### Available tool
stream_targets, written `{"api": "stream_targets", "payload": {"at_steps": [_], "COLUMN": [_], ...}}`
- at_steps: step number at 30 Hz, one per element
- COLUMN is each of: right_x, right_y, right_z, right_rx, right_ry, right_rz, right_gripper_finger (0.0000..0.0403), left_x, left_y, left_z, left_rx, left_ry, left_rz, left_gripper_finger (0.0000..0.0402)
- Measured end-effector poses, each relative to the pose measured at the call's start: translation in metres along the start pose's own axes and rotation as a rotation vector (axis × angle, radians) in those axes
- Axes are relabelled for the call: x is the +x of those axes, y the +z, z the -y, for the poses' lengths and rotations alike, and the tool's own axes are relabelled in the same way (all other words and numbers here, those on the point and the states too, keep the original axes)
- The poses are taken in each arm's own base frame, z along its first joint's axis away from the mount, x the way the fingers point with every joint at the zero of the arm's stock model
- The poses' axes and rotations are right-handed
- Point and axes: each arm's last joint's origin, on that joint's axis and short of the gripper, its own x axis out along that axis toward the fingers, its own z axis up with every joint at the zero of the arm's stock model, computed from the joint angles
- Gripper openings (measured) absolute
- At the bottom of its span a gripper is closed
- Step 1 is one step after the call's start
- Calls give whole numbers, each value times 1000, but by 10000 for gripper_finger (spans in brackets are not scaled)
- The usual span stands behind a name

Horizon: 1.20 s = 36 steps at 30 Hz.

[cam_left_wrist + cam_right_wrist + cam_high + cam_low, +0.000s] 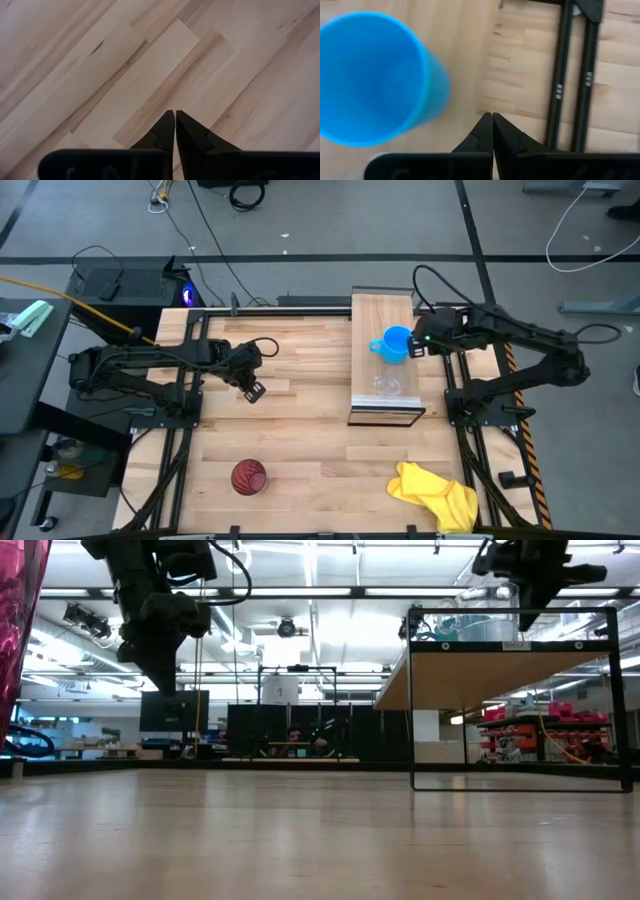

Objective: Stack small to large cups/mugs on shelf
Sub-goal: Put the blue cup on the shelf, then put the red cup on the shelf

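Stacking is judged to be partly done: the blue mug stands upright on the shelf, with the clear plastic cup also on the shelf, nearer its front edge and apart from the mug. The dark red tumbler is seen well apart from both, low on the worktop, and a yellow cloth lies at the near right corner.

The right tool is held just beside the mug at the shelf's right edge, its fingers pressed together and holding nothing. The left tool hangs above bare worktop, likewise closed and empty.

For the step in hand, the tumbler is probably to be fetched, and the left tool is the nearer one. The fingers are best opened wide before descent, the tumbler's wall taken squarely, and the vessel kept upright during the lift. The shelf's frame should be cleared from above, and the mug and cup already placed should not be knocked.
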Motion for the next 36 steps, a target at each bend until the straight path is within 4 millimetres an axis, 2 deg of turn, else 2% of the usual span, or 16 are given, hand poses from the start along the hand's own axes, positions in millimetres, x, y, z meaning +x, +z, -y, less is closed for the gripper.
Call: {"api": "stream_targets", "payload": {"at_steps": [5, 16, 28, 32, 36], "right_x": [6, 15, 17, 8, -18], "right_y": [5, 10, 10, 10, 13], "right_z": [-13, -28, -30, -24, -11], "right_rx": [-5, -14, -18, -5, 15], "right_ry": [41, 59, 72, 91, 167], "right_rz": [11, 5, -13, -16, 9], "right_gripper_finger": [3, 2, 2, 4, 7], "left_x": [0, 0, 0, 0, 0], "left_y": [2, 2, 3, 3, 1], "left_z": [1, 1, 1, 1, 1], "left_rx": [-2, -9, -11, -11, -10], "left_ry": [-11, -11, -12, -10, -1], "left_rz": [19, 26, 32, 31, 17], "left_gripper_finger": [16, 26, 13, 20, 28]}}
